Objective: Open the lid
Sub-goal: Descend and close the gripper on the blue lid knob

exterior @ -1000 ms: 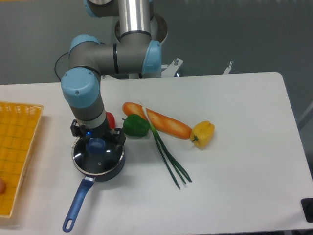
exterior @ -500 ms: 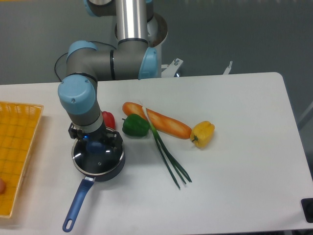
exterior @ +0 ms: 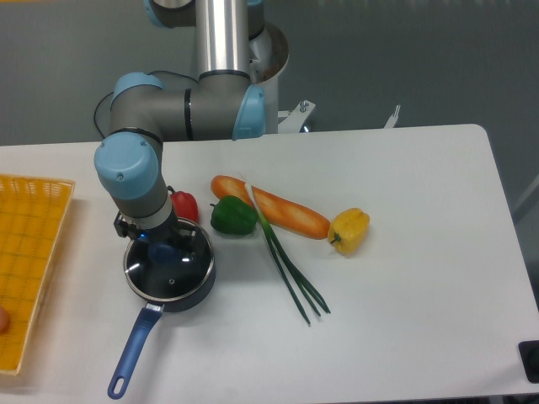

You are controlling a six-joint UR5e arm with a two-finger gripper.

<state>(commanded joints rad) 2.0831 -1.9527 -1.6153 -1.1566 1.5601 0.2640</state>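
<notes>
Evenly and brightly lit from overhead, with only soft, short shadows under the vegetables and beside the saucepan [exterior: 168, 278]. Small white glints on the glass lid [exterior: 167, 268] and a pale sheen along the metal arm column [exterior: 223, 38]. Slightly soft and grainy throughout, no obvious motion blur.

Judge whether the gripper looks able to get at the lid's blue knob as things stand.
Probably yes. The gripper hangs right over the blue knob of the lid, which sits on the saucepan. Nothing lies between them; the red pepper stands off to the side.
</notes>
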